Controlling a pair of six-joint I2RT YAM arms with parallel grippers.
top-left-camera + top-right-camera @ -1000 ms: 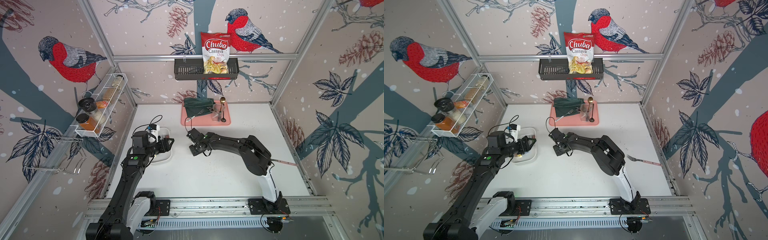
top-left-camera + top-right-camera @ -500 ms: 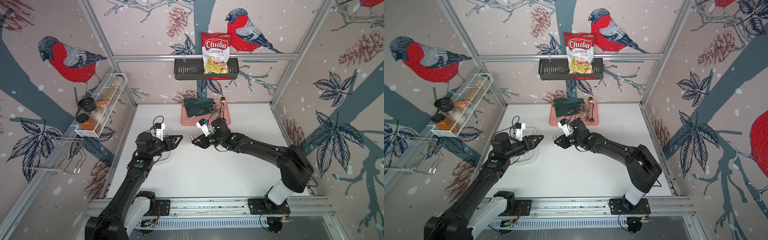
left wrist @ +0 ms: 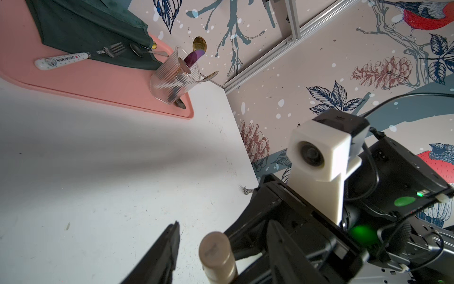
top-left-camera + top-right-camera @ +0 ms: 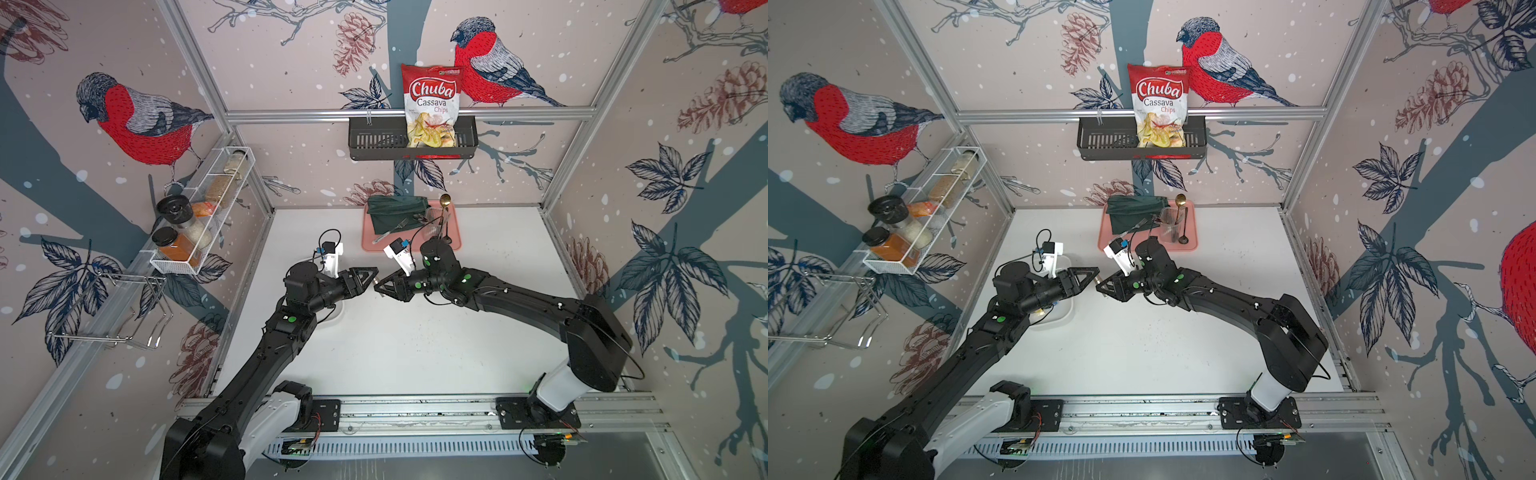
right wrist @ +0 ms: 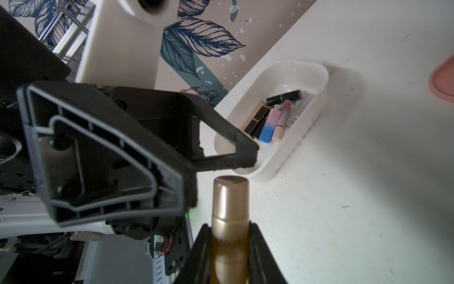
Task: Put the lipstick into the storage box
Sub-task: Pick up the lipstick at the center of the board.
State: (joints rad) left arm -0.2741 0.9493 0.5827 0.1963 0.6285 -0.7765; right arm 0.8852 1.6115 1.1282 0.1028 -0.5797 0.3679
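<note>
bird-papered walls [image 4: 291, 62], scuffed white table [image 4: 415, 353] — right pincer [image 4: 379, 286] clamping gold lipstick [image 5: 230, 196], left pincer [image 4: 370, 278] agape, storage box [image 5: 317, 81] nearby

The black left gripper [image 4: 370, 277] and the black right gripper [image 4: 380, 286] are hovering tip to tip over the middle of the white bench [image 4: 415, 353], a small gold lipstick tube [image 4: 375, 281] showing between them. The left arm [image 4: 286, 332] is covering most of the white plastic storage box [image 4: 338, 309].

Pink tray [image 3: 98, 83] with green cloth [image 3: 86, 27], ribbed glass [image 3: 172, 78]
</note>
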